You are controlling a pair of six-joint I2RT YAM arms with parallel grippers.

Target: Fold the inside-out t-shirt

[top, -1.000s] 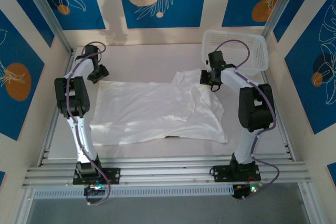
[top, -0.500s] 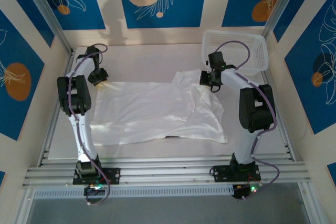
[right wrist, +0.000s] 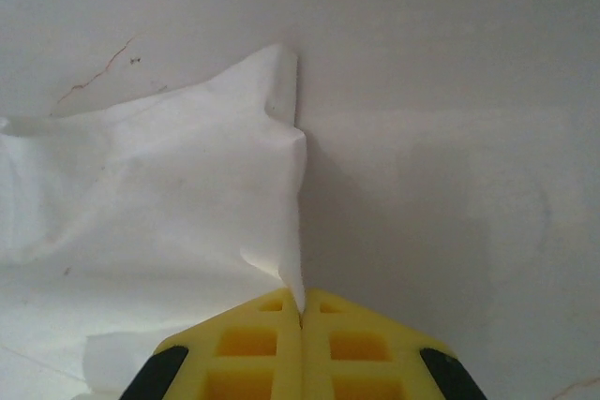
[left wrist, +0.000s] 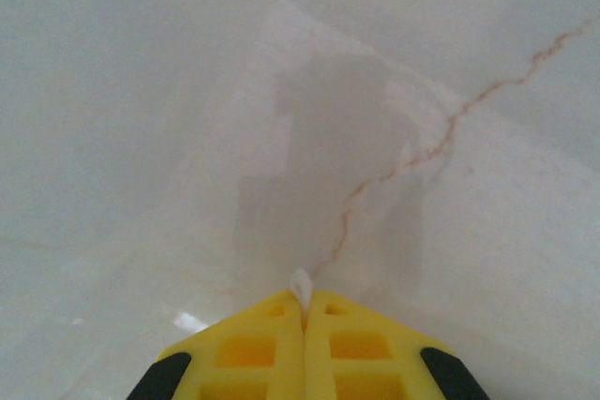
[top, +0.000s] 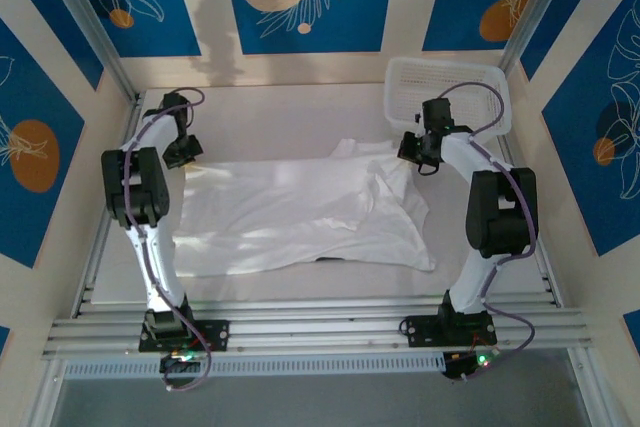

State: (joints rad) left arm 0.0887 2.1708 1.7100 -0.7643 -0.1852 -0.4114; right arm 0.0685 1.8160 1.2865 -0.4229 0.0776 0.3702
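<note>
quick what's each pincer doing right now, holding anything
left pincer: closed, pinching a small bit of the thin white cloth t-shirt
right pincer: closed, pinching an edge of that t-shirt

T-shirt (top: 290, 212): 1 item, thin white cloth. Spread mostly flat, lengthwise leftward from the basket (top: 480, 97); the end just beside the basket is creased and bunched.

Left arm (top: 135, 187): reached forward, wrist tipped down.
Left gripper (left wrist: 303, 304): yellow fingers (left wrist: 248, 353) pressed together, pinching a sliver of the inside-out t-shirt (left wrist: 300, 284).
Right arm (top: 495, 209): stretched forward, wrist turned inward.
Right gripper (right wrist: 300, 311): 2 fingers closed on the inside-out t-shirt's edge.
</note>
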